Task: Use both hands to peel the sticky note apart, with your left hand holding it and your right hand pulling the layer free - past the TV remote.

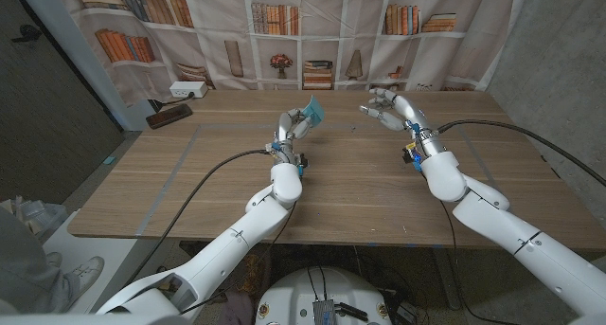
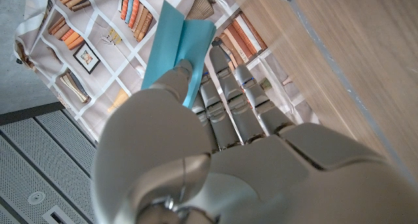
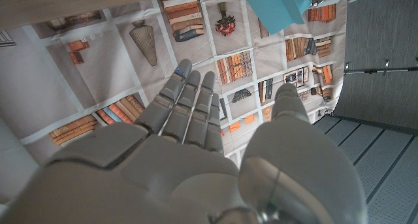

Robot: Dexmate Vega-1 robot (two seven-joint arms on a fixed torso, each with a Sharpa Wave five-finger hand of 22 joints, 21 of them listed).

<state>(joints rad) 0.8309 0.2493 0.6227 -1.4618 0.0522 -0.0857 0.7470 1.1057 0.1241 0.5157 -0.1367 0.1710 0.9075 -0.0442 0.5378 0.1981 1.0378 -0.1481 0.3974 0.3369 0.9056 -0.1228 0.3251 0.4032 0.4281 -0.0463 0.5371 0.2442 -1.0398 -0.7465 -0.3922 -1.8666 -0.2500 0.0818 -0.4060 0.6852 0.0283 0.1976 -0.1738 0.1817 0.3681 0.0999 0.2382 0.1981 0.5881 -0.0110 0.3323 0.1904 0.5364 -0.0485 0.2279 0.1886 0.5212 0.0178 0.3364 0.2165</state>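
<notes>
Clearly the note (image 1: 313,110) is in the air over the far middle of the surface (image 1: 360,188), pinched by the left hand (image 1: 291,126). In the left wrist view the thumb presses the blue paper (image 2: 171,44) against the fingers (image 2: 228,87), low on the sheet, so its upper part stands free with a fold or seam running up it.

The right hand (image 1: 386,108) holds nothing; its fingers are spread and slightly curled, hovering well apart from the note on the robot's right. Its wrist view shows the open palm (image 3: 189,139) facing the note (image 3: 277,5).

I judge the note to be very light, thin and floppy, easy to crease or tear. Its layers likely cling by a weak adhesive strip, so a gentle pull should part them. The best place for the right hand would be a free corner or edge of the top layer, away from the left thumb, taken with fingertips only.

Materials: matte blue paper, smooth pale-grey hard-shelled hands, and a wood-grain surface with faint tape lines. A printed bookshelf curtain hangs behind. A dark flat object (image 1: 169,116), perhaps the remote, lies at the far left corner beside a small white box (image 1: 183,90).
</notes>
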